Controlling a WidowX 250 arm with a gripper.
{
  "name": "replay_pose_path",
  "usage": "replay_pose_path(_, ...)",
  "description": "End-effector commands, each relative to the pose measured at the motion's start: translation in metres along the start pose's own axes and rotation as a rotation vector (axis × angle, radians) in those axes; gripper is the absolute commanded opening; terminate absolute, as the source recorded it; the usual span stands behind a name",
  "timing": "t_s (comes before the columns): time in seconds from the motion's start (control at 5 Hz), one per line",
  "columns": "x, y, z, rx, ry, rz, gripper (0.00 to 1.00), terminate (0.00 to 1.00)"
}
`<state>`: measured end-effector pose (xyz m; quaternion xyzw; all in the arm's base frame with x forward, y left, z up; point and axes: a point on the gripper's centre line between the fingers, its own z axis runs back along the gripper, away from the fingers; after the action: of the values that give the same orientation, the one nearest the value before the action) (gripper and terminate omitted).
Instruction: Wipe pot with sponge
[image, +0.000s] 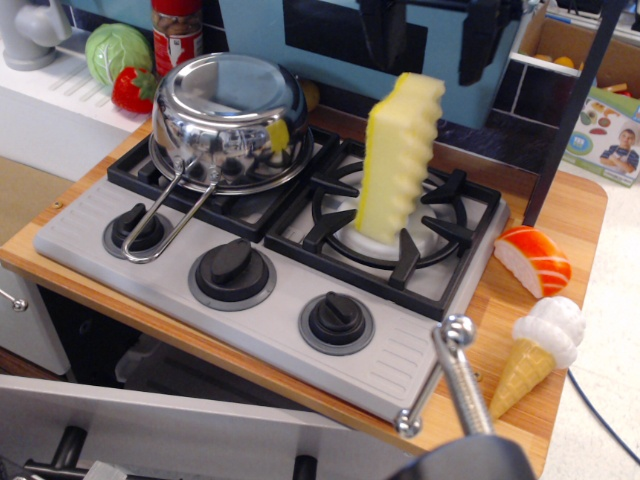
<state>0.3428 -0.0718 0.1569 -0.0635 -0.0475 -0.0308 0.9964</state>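
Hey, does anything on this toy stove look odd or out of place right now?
Yes. The pot sits upside down on the left burner, flat base up, handle hanging toward the knobs. The sponge stands on end on the right burner, leaning slightly. The gripper hangs open above the sponge, touching neither.

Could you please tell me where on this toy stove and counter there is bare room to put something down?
Bare wood lies right of the grey toy stove, behind the orange-and-white salmon sushi toy. The stove's front right corner, beyond the right black knob, is also free. Both burners are taken: the upside-down shiny steel pot on the left, the upright pale-yellow ridged sponge on the right. The ice-cream cone toy crowds the front right edge.
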Motion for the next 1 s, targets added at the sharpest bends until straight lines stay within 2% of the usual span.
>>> replay_pose_path(0.0, 0.006, 0.005, -0.001, 0.047, -0.056, -0.044, 1.00, 0.00)
replay_pose_path(0.6, 0.013, 0.009, -0.032, 0.004, -0.056, 0.003, 1.00, 0.00)
replay_pose_path(0.8, 0.013, 0.011, -0.040, 0.026, -0.052, 0.018, 1.00, 0.00)
